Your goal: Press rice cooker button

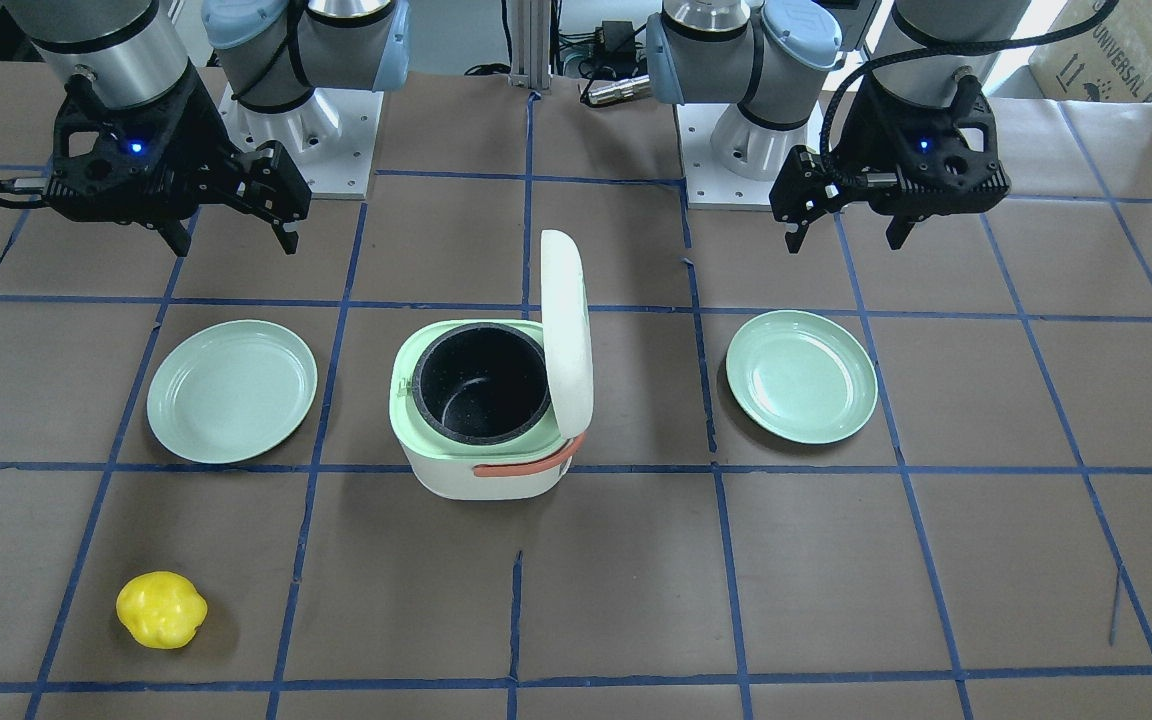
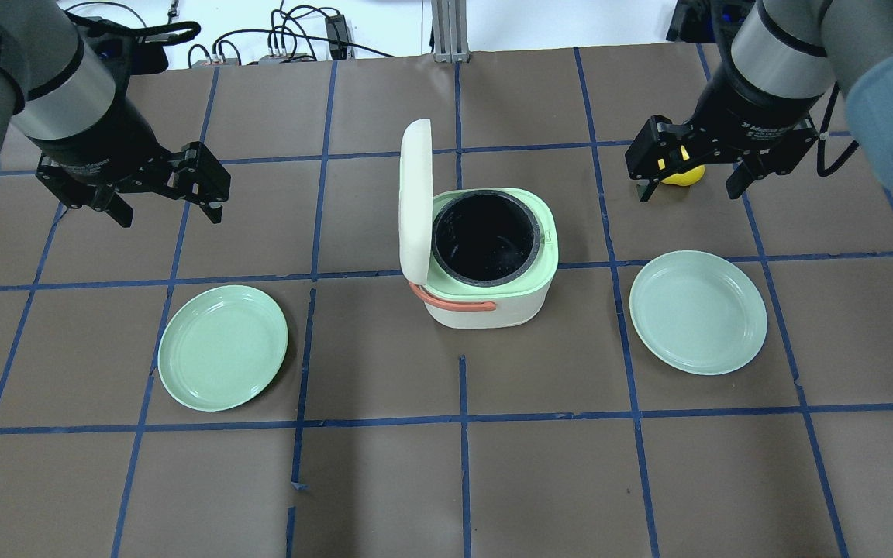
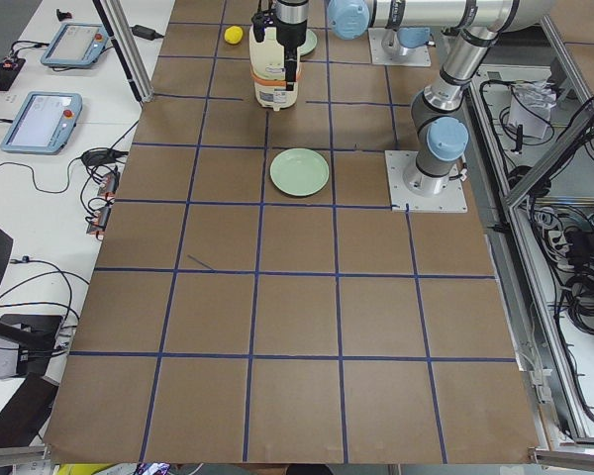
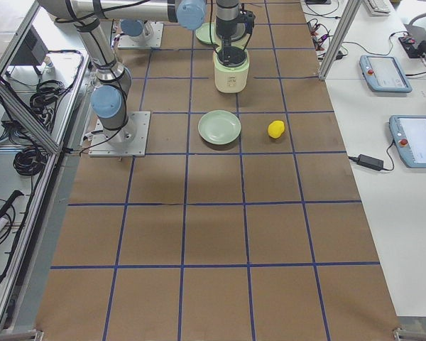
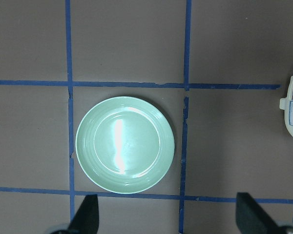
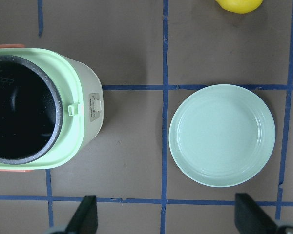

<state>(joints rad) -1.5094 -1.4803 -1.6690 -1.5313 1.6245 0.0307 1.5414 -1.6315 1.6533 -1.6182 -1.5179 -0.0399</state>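
The white rice cooker (image 1: 484, 478) stands mid-table with its lid (image 1: 566, 330) hinged upright, showing the black inner pot (image 2: 484, 236), mint rim and orange strap. In the right wrist view a small button panel (image 6: 94, 107) shows on the cooker's side wall facing the right plate. My left gripper (image 2: 167, 215) is open and empty, hovering above the table left of the cooker, over the left plate (image 5: 124, 145). My right gripper (image 2: 688, 190) is open and empty, hovering right of the cooker. Neither gripper touches the cooker.
A pale green plate (image 2: 222, 347) lies left of the cooker and another (image 2: 698, 312) lies right of it. A yellow lumpy fruit-like thing (image 1: 161, 610) lies on the far side of the right plate, partly hidden under my right gripper in the overhead view.
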